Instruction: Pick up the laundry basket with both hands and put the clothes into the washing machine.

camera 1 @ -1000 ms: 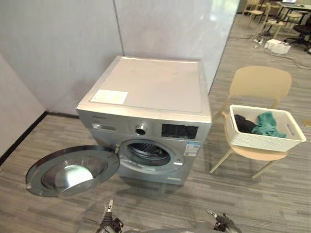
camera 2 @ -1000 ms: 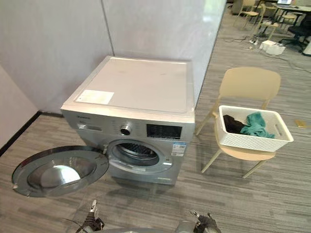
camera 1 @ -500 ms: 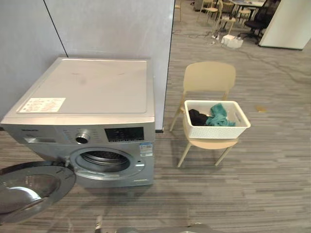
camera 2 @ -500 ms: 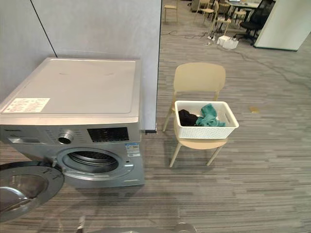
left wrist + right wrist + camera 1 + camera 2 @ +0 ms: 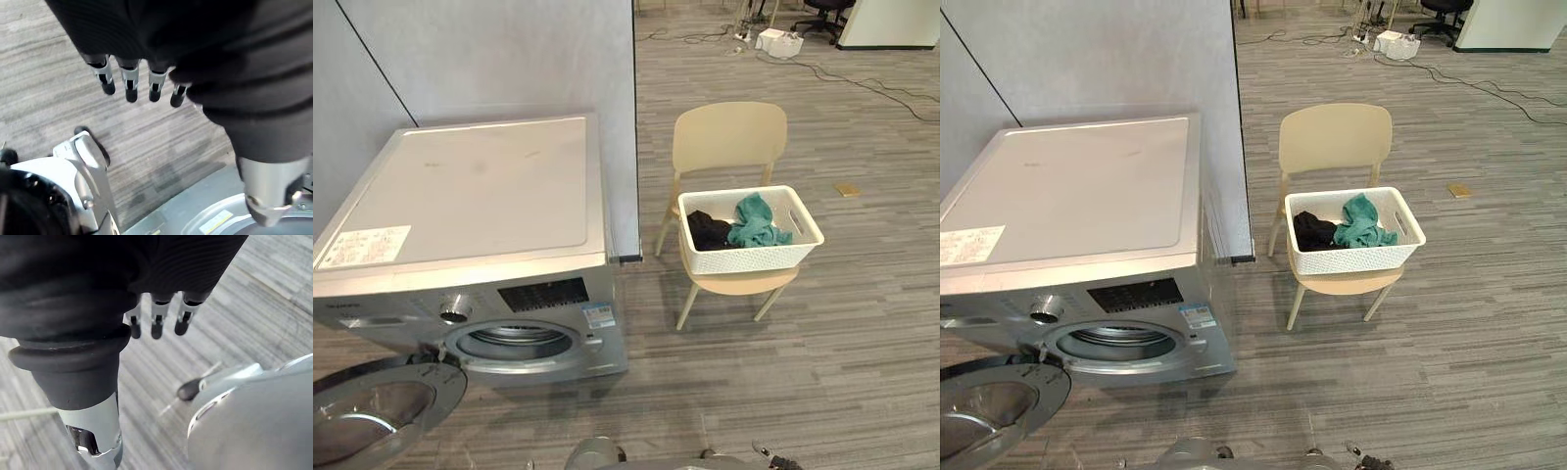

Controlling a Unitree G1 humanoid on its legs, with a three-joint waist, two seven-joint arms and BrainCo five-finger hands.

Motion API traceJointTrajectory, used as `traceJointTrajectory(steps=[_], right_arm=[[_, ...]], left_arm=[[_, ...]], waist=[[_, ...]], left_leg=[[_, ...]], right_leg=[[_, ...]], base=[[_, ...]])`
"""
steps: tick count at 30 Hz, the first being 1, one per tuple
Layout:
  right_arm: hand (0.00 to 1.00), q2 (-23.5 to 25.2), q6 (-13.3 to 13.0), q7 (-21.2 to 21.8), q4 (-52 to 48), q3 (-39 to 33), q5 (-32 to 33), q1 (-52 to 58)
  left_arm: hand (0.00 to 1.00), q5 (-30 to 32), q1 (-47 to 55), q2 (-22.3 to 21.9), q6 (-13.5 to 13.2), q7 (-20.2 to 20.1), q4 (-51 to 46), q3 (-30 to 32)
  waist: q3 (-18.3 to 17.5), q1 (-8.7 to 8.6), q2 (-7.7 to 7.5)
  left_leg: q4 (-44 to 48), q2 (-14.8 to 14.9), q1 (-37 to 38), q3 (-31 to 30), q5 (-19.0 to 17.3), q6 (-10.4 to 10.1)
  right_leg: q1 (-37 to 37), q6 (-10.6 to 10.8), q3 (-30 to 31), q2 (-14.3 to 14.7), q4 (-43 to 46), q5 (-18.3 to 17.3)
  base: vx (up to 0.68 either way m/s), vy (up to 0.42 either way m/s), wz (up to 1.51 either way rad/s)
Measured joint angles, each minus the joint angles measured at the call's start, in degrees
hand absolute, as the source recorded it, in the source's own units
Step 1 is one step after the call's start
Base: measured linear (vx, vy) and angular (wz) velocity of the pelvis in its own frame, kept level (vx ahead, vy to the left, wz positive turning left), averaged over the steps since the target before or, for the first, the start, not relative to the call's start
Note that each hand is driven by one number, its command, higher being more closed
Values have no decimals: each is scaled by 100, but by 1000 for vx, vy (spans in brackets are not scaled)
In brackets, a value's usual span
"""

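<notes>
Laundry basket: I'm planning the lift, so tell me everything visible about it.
The laundry basket is white, rectangular, plastic-looking, with patterned walls and a slot handle at its right end. It sits upright on the seat of a beige chair, right of the washing machine, holding a black garment and a teal garment.

Left hand [image 5: 129, 81]: fingers extended in a relaxed, even row, dark tips pointing downward, thumb set apart from them, nothing grasped. Right hand [image 5: 157, 320]: matching posture, fingers straight and side by side, thumb held apart, nothing between thumb and fingers.
</notes>
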Motion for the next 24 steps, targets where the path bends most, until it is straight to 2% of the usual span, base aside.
traceJointTrajectory(steps=[1,2,3,4,5,7,9,11,12,13,14,15,17,19,21,23,24], right_arm=[[0,46,-20,10,-137,134,-45,43],[0,44,-59,19,-284,227,-114,67],[0,63,-80,24,-345,269,-158,68],[0,76,-111,25,-425,372,-218,84],[0,97,-105,18,-433,433,-283,100],[0,138,-88,13,-444,417,-379,88],[0,109,-93,12,-508,370,-367,78],[0,102,-87,1,-511,294,-351,105],[0,114,-88,-6,-504,315,-322,157],[0,189,-81,-7,-480,321,-300,222],[0,169,-77,-4,-314,297,-200,241],[0,-13,-54,1,-292,300,-143,178],[0,-107,-31,5,-261,321,-117,135],[0,-133,35,11,-154,328,-88,204],[0,-127,62,11,-40,327,-86,234],[0,-133,64,11,-35,315,-88,227],[0,-108,59,5,-40,315,-85,229]], left_arm=[[0,9,-14,59,-2,0,3,-8],[0,11,-49,121,-6,7,2,-40],[0,16,-56,158,-13,8,-9,-82],[0,52,-76,251,-9,17,-56,-123],[0,66,-140,311,-10,27,-128,-188],[0,123,-355,379,-20,89,-262,-464],[0,140,-494,346,-25,104,-346,-656],[0,233,-661,314,-44,101,-380,-805],[0,241,-668,326,-59,96,-445,-985],[0,282,-664,384,-99,86,-501,-1015],[0,378,-710,352,-121,84,-417,-1018],[0,483,-741,148,-121,41,-355,-1034],[0,679,-772,30,-130,-25,-356,-1027],[0,723,-780,-8,-109,-71,-320,-1032],[0,711,-671,-30,-91,-78,-327,-875],[0,654,-488,-9,-89,-36,-338,-649],[0,584,-383,40,-69,-1,-324,-541]], waist=[[-35,-17,-81],[-54,-16,-172],[-49,-15,-225],[-36,-52,-340],[-23,-78,-394],[-46,-136,-489],[-47,-182,-395],[-40,-186,-362],[-62,-188,-383],[-111,-180,-529],[-189,-153,-459],[-208,-148,-151],[-252,-181,-28],[-284,-296,6],[-329,-295,-40],[-359,-306,-26],[-380,-320,-42]], left_leg=[[-194,-198,203,-5,-36,51],[-271,-338,358,25,-61,80],[-271,-397,432,30,-70,84],[-243,-466,594,-17,-98,105],[-229,-466,728,-138,-102,109],[-261,-326,939,-347,-90,66],[-262,-101,1024,-364,-83,-43],[-242,153,1127,-394,-90,-144],[-236,302,1213,-468,-162,-373],[-259,316,1305,-557,-228,-503],[-258,535,1273,-739,-280,-578],[-255,739,1174,-941,-276,-578],[-290,793,1125,-1037,-93,-658],[-431,967,1169,-1173,-15,-757],[-491,1077,1195,-1172,69,-840],[-84,1254,994,-1351,130,-747],[461,1355,685,-1545,235,-573]], right_leg=[[-277,110,17,-216,850,-405],[-827,99,134,-449,2213,-655],[-1157,94,271,-537,2980,-645],[-1674,69,513,-610,4314,-460],[-1958,46,610,-598,5093,-272],[-2254,28,484,-581,5459,-256],[-2437,-61,414,-683,5211,-303],[-2429,-145,392,-963,4395,-257],[-2236,-220,503,-977,3491,-2],[-2052,10,795,-981,2657,487],[-1691,356,992,-684,2172,-11],[-1678,270,1006,-351,2013,24],[-1831,206,1060,-174,2170,-103],[-1761,221,707,-170,2358,-405],[-1735,127,549,-161,2486,-558],[-1538,82,343,-44,2326,-562],[-1343,37,187,49,2094,-532]], base=[[136,78,8],[135,62,9],[130,15,19],[223,-75,43],[285,-114,57],[359,-230,69],[230,-225,47],[183,-298,28],[215,-426,17],[291,-554,12],[270,-518,-15],[174,-394,-24],[36,-312,-23],[12,-297,44],[2,-179,52],[-19,-145,40],[-9,-140,50]])
